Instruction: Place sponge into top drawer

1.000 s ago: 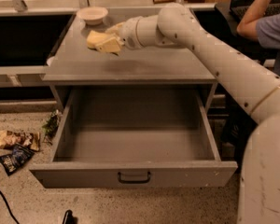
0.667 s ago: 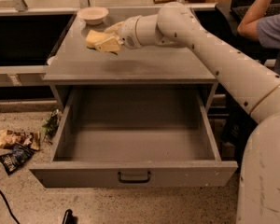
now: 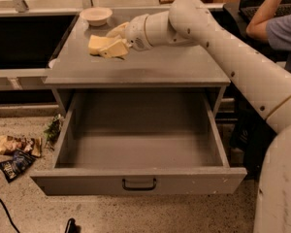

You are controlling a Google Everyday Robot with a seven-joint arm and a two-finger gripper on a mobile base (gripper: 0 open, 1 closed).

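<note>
Sponge (image 3: 95, 44) held in end effector (image 3: 110, 41), low over table (image 3: 150, 67).
I see the arm stretched in from the right, wrist level, fingers clamped on the sponge near the bowl (image 3: 96, 15); the drawer (image 3: 136, 178) below stands open.

A speckled, pale stone floor (image 3: 194, 212) lay along the near side under warm, dim light. A grey cabinet (image 3: 150, 67) stood in the middle. To its left, a long counter (image 3: 19, 79) with a dark recess ran further back.
</note>
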